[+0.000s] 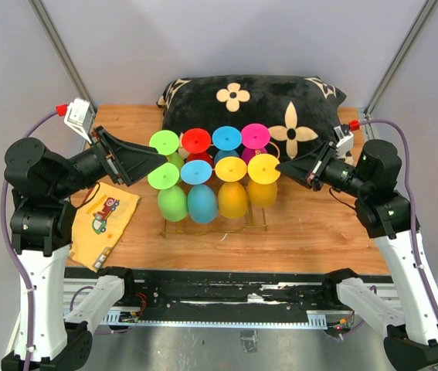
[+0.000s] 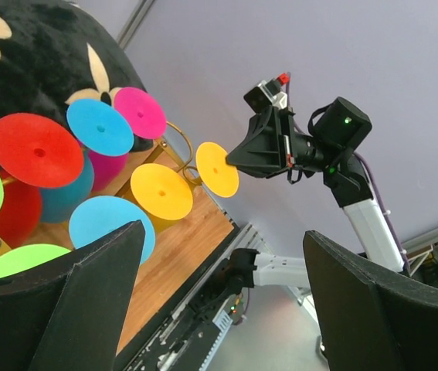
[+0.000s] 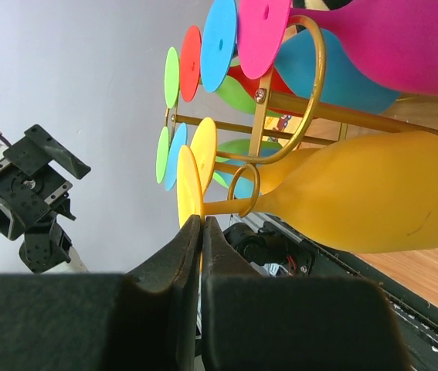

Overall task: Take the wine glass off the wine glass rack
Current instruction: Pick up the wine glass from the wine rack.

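The wine glass rack point(image 1: 171, 227) lies mostly hidden under the glasses point(image 1: 203, 202) seen from above; the magenta glass point(image 3: 388, 39) runs off the right wrist view's upper right.

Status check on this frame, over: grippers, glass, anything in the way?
Left gripper open, holding nothing. Right gripper shut on yellow glass at its foot rim. Glass hanging on rack, not yet off. Neighbouring glass close alongside.

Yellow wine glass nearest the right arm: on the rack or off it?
On: the yellow glass stem runs through a rack loop; right fingers pinch its foot.
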Available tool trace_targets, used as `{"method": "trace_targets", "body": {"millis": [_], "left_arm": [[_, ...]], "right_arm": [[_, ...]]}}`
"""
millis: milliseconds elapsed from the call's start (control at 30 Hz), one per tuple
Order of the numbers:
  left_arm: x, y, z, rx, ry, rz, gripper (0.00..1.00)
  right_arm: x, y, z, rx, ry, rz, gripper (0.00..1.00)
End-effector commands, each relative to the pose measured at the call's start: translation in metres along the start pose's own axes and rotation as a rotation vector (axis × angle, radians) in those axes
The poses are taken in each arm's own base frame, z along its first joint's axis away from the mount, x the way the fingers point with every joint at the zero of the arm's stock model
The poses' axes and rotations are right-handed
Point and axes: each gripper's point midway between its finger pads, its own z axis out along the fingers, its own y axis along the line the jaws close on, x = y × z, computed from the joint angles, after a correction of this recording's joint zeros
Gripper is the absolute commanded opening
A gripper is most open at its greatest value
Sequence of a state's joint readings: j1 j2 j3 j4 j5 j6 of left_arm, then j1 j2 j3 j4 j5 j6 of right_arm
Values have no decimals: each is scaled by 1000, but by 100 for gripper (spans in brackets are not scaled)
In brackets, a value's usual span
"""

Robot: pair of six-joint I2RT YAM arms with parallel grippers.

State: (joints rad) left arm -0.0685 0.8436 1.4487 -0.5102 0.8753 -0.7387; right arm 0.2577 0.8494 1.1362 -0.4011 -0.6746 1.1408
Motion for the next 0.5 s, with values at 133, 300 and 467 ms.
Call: {"method": "trace_targets", "body": {"millis": [133,300,467], "left_arm": [[7,-21,-5,91,51,20,89],[6,-16,0,86,52,28,90],[7,-19,12,113,78,20,90]], "right_arm": [[1,19,1,-66,43,-67,1],[-2,19,7,-66,60,-74,1],[6,23,-1,-76,83,-126,1]]}}
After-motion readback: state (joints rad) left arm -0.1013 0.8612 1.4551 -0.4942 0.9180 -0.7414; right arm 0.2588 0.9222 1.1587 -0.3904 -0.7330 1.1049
